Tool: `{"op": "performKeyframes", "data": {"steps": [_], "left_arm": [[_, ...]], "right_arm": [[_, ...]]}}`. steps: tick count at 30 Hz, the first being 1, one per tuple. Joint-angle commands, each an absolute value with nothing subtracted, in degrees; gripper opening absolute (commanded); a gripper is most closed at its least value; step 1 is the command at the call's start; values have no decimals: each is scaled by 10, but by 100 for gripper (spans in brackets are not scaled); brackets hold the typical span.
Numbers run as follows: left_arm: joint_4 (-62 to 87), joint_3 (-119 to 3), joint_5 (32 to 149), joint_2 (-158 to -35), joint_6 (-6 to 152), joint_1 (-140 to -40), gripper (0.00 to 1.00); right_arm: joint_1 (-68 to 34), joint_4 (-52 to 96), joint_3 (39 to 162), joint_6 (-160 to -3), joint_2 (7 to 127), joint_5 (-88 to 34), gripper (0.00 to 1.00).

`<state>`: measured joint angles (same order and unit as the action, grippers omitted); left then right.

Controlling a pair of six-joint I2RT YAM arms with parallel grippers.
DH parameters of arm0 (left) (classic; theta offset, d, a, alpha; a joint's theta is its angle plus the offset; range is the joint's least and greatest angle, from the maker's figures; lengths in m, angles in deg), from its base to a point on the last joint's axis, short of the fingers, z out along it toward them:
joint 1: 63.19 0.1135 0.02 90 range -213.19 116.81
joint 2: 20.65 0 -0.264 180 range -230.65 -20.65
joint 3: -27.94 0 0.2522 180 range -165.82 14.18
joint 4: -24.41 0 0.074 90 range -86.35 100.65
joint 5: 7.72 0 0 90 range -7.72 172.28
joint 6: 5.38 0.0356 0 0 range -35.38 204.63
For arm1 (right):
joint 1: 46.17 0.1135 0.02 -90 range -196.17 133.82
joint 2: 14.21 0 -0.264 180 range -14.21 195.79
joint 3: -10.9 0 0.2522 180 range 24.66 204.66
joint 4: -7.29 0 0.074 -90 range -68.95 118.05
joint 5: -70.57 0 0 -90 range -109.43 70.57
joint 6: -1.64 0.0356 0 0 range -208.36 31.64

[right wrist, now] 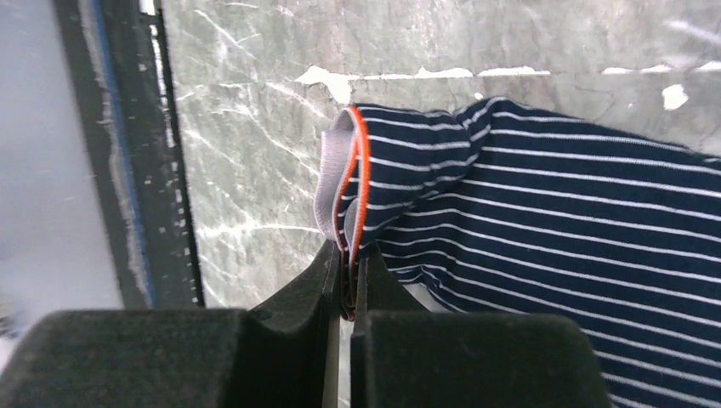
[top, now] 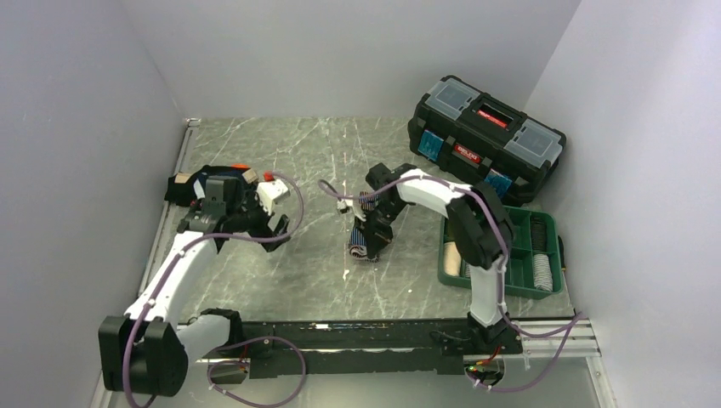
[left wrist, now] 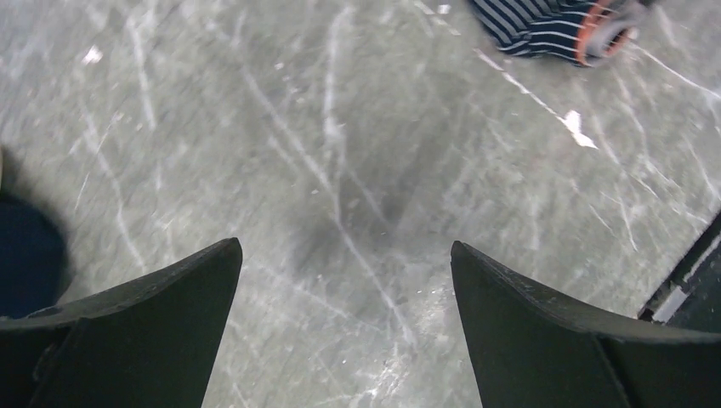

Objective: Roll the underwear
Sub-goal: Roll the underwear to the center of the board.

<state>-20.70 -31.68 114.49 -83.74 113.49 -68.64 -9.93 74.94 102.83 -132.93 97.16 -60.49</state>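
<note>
The navy, white-striped cloth underwear [right wrist: 553, 221] lies at the middle of the grey marbled table [top: 298, 280], and the top view shows it folded into a long, flat strip. The right gripper [right wrist: 350, 293] is on it, its jaws pressed together on the edge of the grey, orange-trimmed waistband [right wrist: 327, 195]. Only the right wrist view shows this, with the band running straight down into the closed jaws. From above, the arm's own body hides the grip.

The left gripper [left wrist: 344, 327] hangs over bare table to the left of the strip, its jaws spread wide with nothing between them. Its wrist view catches the end of the striped cloth in the top right corner and a patch of dark navy cloth at the left edge. The top view shows that cloth as a dark pile of garments [top: 202, 180] with a trace of orange, near the table's left rim.

Only the top view takes in the black plastic toolbox with a red latch [top: 485, 136] at the far right. The green plastic compartment tray [top: 510, 291] sits just in front of it.
</note>
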Motion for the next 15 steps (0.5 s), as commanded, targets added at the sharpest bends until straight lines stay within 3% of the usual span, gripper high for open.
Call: {"op": "performKeyframes", "data": {"steps": [1,7,15], "left_arm": [[-155,-273,1211,-787,1199,-736,99],[-96,-261,1139,-816,1228,-900,99],[-52,-332,1124,-970,1236,-1029,99]], "right_arm": [[-143,917,1107,-1425,1067,-749,0],[-165,1063,1199,-1515,1178,-815,0],[-166,1066,1214,-1501,1213,-815,0]]}}
